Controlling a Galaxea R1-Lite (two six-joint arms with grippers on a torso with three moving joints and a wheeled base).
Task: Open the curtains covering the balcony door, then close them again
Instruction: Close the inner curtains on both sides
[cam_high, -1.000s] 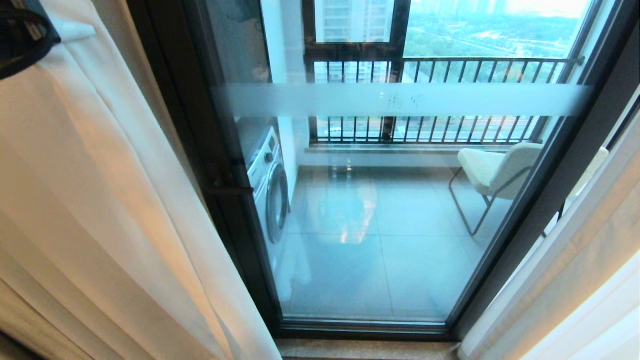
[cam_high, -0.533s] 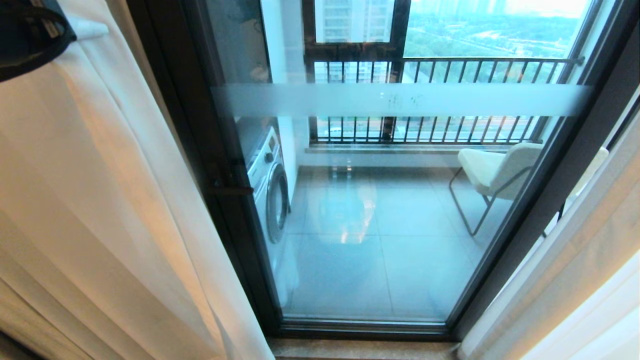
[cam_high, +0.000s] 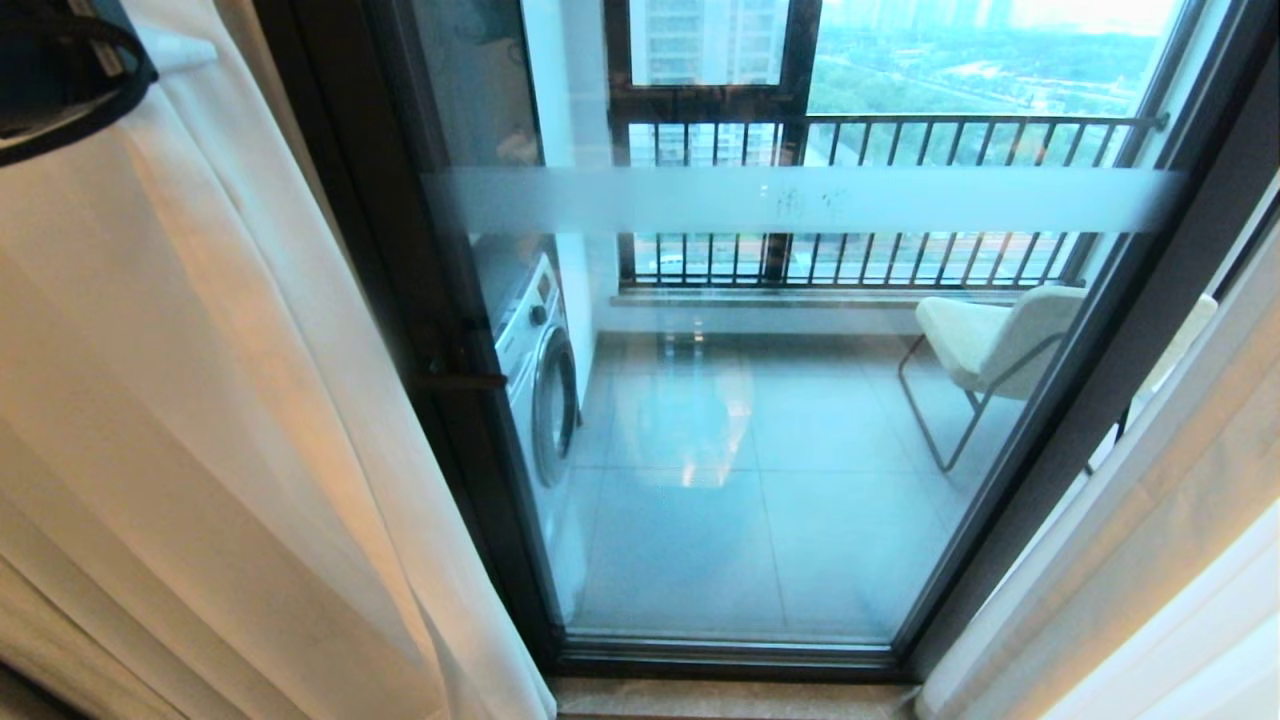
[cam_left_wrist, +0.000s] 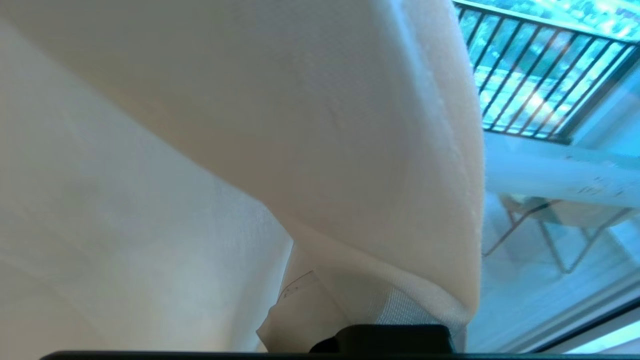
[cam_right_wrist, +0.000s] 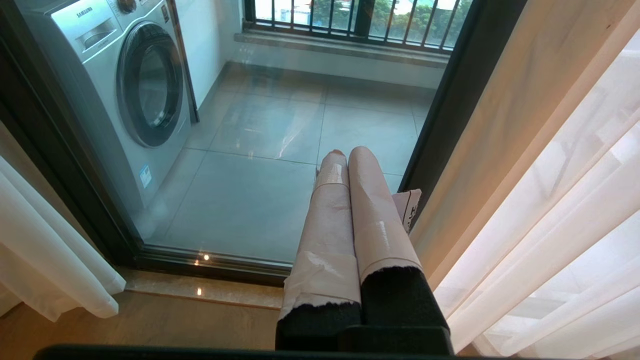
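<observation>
The curtains hang parted: a sheer white left panel (cam_high: 200, 400) and a right panel (cam_high: 1150, 560) flank the uncovered balcony door (cam_high: 800, 420), dark-framed glass crossed by a frosted band (cam_high: 800, 200). My left gripper (cam_high: 150, 60) is high at the far left, shut on a fold of the left panel near its edge. In the left wrist view the fabric (cam_left_wrist: 300, 125) drapes over the fingers and hides them. My right gripper (cam_right_wrist: 345, 155) hangs low in front of the door sill. Its taped fingers (cam_right_wrist: 372, 210) are pressed together with nothing between them.
Behind the glass stand a washing machine (cam_high: 540, 370) on the left, a pale chair (cam_high: 990, 340) on the right, and a black-barred railing (cam_high: 880, 200). A thicker beige drape (cam_right_wrist: 480, 165) hangs beside the right frame. A stone sill (cam_right_wrist: 200, 290) runs along the door's foot.
My left gripper has edged slightly to the right with the curtain fold in it. The right arm and the door are unchanged.
</observation>
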